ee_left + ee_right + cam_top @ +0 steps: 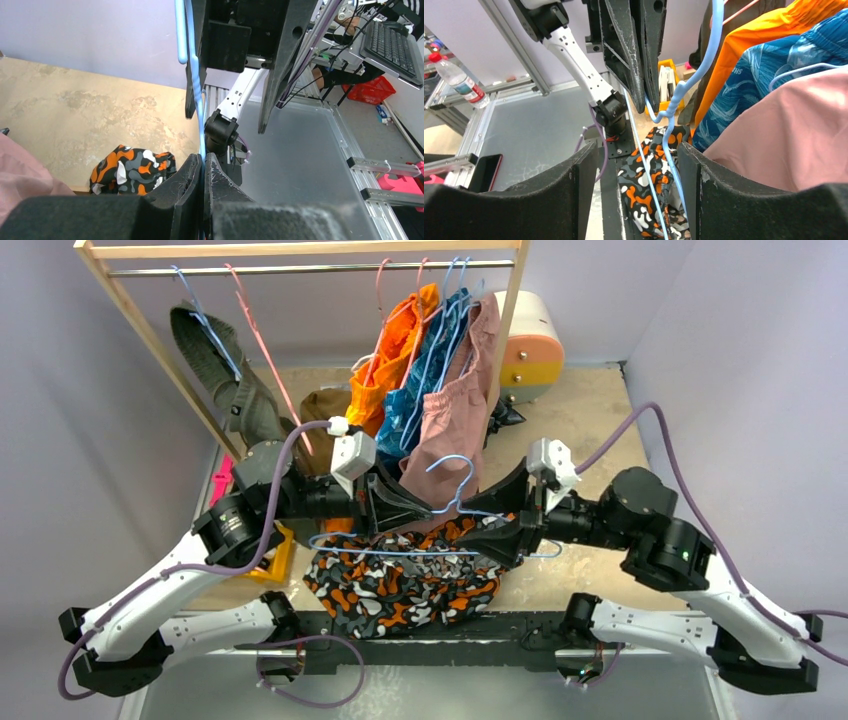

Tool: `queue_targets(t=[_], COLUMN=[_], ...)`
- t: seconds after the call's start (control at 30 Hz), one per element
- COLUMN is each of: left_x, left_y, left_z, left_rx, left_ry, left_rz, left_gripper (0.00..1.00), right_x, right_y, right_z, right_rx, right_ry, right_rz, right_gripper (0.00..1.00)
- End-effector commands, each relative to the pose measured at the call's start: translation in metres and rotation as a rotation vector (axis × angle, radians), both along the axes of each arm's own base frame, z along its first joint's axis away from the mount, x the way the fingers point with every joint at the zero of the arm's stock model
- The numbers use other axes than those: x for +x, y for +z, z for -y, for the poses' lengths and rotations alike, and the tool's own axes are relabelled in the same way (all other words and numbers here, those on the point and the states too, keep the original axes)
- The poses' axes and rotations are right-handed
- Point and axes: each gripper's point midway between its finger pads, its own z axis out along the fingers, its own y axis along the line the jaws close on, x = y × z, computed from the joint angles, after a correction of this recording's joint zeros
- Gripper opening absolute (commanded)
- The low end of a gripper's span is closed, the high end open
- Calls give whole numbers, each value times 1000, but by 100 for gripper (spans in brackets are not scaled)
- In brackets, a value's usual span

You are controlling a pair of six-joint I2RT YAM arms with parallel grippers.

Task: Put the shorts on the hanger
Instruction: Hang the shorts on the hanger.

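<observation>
Shorts [400, 590] heaped just below hanger [180, 30], not yet on it. Pinches hanger's wire with left gripper [204, 167], fingers pressed together, likely to keep it raised and steady. Right gripper [636, 155] beside hanger's neck, fingers spread around wire without clamping it; probably open for closing on hanger there and taking it over from left gripper.

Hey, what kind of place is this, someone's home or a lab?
Probably a robotics lab staged as a laundry corner: a loaded clothes rack stands on a table with robot arms, and a computer keyboard sits beyond it.
</observation>
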Motion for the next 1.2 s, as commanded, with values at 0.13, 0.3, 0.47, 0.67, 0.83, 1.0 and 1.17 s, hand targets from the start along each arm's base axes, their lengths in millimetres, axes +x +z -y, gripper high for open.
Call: queue_targets(t=[0.13,0.3,0.47,0.67,0.83,1.0,1.17], left_x=[-7,-13,-18,-20,-20,-19,-19], left_y=[20,22,25,25,24,23,23], left_z=[-3,-6,-9,-10,-10,-10,-11], left_rx=[-89,-101,-113,-112,-109,-107,-103], left_ry=[-27,-49,-70,-76,-75,-73,-66], left_rz=[39,47,64,71,75,71,66], left_gripper=[0,0,0,0,0,0,0], right_x=[7,2,-13,-26,-29,-29,-28], right_y=[38,43,47,54,54,53,56], right_z=[-1,-11,-23,-23,-24,-27,-28], right_rx=[119,126,131,142,135,136,147], right_ry=[-48,6,114,191,206,211,213], right_rz=[2,-9,-24,-33,-43,-48,-40], right_gripper=[63,62,47,25,32,29,5])
